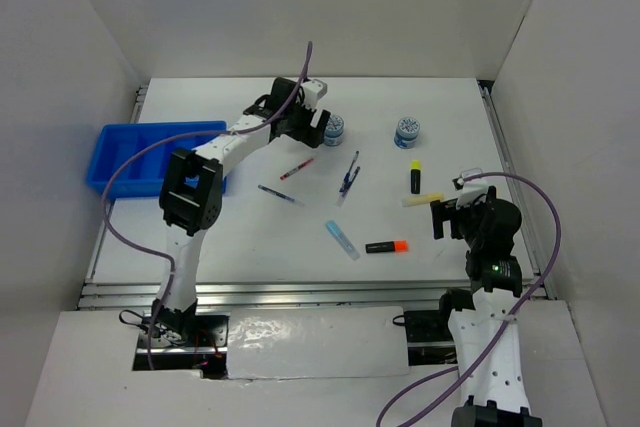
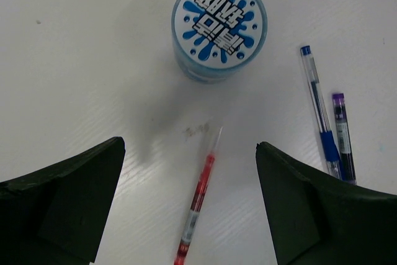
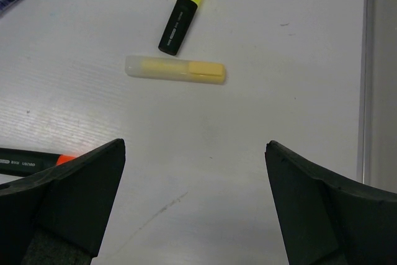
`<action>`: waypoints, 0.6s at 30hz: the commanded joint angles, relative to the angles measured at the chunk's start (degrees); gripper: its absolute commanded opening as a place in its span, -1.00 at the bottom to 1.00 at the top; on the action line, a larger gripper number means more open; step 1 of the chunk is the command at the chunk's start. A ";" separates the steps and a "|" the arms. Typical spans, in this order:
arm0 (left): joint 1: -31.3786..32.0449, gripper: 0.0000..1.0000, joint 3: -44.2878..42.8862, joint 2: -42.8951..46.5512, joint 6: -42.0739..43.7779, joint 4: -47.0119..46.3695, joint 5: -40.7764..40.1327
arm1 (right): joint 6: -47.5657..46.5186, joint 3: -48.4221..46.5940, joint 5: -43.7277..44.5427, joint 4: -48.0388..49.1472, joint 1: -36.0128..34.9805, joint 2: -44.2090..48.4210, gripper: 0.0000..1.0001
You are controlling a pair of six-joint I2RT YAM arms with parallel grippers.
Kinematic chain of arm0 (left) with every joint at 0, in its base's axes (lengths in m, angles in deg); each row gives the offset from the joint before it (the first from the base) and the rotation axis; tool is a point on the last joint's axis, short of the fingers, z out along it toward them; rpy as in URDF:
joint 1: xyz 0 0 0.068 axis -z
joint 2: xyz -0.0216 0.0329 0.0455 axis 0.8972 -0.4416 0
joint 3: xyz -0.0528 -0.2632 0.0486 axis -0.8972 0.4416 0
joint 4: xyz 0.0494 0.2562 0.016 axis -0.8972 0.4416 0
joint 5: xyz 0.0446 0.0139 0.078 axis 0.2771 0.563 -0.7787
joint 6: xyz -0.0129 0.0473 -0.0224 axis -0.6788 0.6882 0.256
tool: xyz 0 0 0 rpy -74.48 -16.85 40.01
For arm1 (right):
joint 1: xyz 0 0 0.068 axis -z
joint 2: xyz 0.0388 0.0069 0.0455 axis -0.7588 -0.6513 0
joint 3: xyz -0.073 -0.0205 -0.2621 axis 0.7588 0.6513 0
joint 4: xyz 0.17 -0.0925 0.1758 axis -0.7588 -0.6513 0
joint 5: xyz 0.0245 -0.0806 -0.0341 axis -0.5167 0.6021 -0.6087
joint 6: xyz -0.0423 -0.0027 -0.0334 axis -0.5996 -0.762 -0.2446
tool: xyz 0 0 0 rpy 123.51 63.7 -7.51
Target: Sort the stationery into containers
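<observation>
left gripper spread wide and empty over the far middle of the worktop; round blue-white pot just beyond, thin red pen lying below between the fingers, smooth white surface showing between them. right gripper likewise gaping near the right edge, translucent cream bar and yellow-capped highlighter ahead. blue divided plastic tray at the left edge, well apart.

Left wrist view crops the red pen — right wrist, the orange-capped highlighter.
</observation>
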 commanded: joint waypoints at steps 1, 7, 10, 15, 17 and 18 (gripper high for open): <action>0.69 0.99 -5.32 -4.03 -3.17 -2.94 3.75 | -0.12 -1.09 -0.03 0.23 0.63 -0.79 1.00; 1.83 0.99 -8.75 -8.43 -3.70 -5.66 4.63 | -0.12 -1.10 -0.12 0.23 0.89 -1.49 1.00; 2.71 0.99 -11.21 -10.90 -3.26 -5.66 3.58 | -0.12 -1.18 -0.03 0.32 0.98 -1.67 1.00; 3.41 0.99 -12.97 -13.36 -3.35 -8.38 1.12 | -0.12 -1.27 -0.03 0.14 1.24 -2.11 1.00; 3.59 0.99 -13.67 -14.42 -3.53 -9.17 -0.29 | -0.03 -1.27 -0.12 0.23 1.33 -2.11 1.00; 3.76 0.99 -14.03 -15.29 -3.53 -9.44 -0.73 | -0.03 -1.27 -0.03 0.14 1.42 -2.11 1.00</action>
